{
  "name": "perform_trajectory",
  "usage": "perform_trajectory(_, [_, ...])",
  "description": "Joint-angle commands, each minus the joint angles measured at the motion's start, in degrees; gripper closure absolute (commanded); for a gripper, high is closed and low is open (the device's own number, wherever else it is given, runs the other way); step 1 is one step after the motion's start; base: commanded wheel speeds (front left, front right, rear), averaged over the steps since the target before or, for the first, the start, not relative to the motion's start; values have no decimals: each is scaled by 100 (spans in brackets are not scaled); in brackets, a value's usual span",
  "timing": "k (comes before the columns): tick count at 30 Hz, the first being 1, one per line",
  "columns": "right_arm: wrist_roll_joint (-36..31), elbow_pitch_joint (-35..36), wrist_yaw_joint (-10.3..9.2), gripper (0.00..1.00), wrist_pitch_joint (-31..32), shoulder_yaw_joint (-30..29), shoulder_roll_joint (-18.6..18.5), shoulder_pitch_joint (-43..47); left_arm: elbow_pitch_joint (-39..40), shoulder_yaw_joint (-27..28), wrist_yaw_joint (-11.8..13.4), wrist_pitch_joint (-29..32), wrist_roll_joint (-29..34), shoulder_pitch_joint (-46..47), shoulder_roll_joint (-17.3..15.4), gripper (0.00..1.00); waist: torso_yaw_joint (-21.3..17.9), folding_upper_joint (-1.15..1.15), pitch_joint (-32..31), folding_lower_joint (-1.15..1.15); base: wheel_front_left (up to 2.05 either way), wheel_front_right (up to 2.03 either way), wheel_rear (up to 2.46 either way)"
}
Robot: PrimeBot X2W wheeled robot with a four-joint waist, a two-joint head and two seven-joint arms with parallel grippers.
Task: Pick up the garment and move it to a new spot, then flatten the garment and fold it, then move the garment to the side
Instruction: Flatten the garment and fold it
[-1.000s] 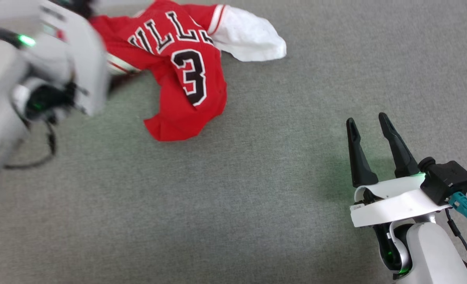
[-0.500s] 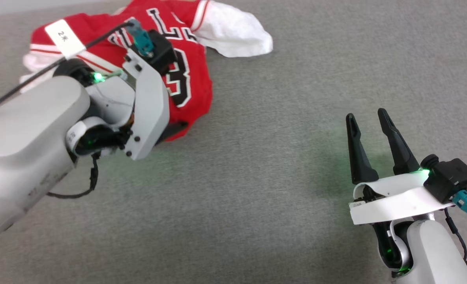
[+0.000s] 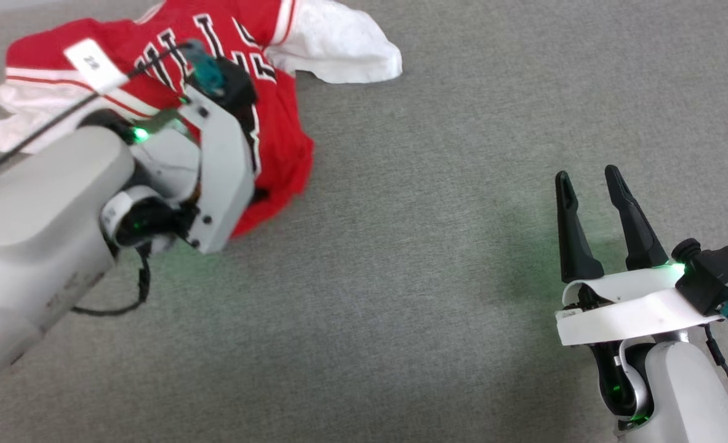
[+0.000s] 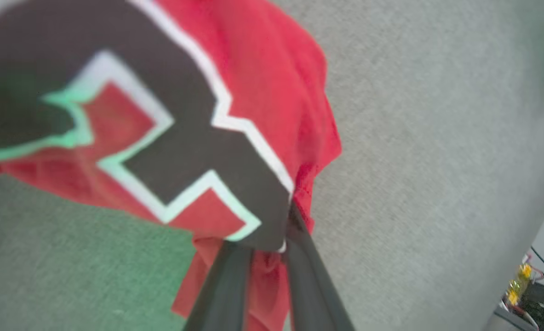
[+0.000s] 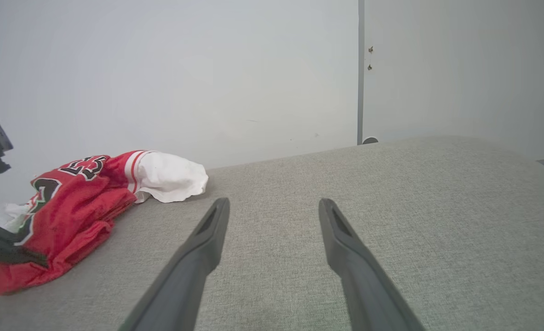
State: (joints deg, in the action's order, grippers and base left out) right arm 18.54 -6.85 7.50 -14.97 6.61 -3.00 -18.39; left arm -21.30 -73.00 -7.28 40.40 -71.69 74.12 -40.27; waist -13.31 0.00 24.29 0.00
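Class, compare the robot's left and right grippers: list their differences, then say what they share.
The left gripper pinches the garment at its red edge, fingers close together; the right gripper has its fingers wide apart, holding nothing. The left gripper is at the garment; the right gripper is over bare grey surface, well away from it. Both have two long dark fingers.

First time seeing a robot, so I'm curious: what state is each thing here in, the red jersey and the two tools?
Red basketball jersey with white sleeves and black lettering: crumpled on the grey fabric surface, not yet flattened or folded, one red edge pinched.
Left tool: shut on the jersey's red cloth.
Right tool: open, empty, apart from the jersey.
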Motion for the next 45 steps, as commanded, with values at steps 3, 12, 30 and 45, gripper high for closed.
perform_trajectory(3, [-61,-14,-2,0,-27,2,11,62,700,-14,-24,278,-277,93,-266,100,218,0,-179,0,0,0,0])
perform_trajectory(12, [-164,-87,-2,0,-27,-8,10,168,2934,115,-26,1155,-1394,164,-1209,100,511,0,-437,0,0,0,0])
perform_trajectory(30, [-338,-81,-2,0,-27,1,11,178,3443,29,195,752,-1324,-977,-1403,100,512,0,-411,0,0,0,0])
perform_trajectory(45, [-414,-145,-2,0,-27,-47,11,222,2286,128,-5,-25,-1148,-1399,-915,0,523,0,-506,0,0,0,0])
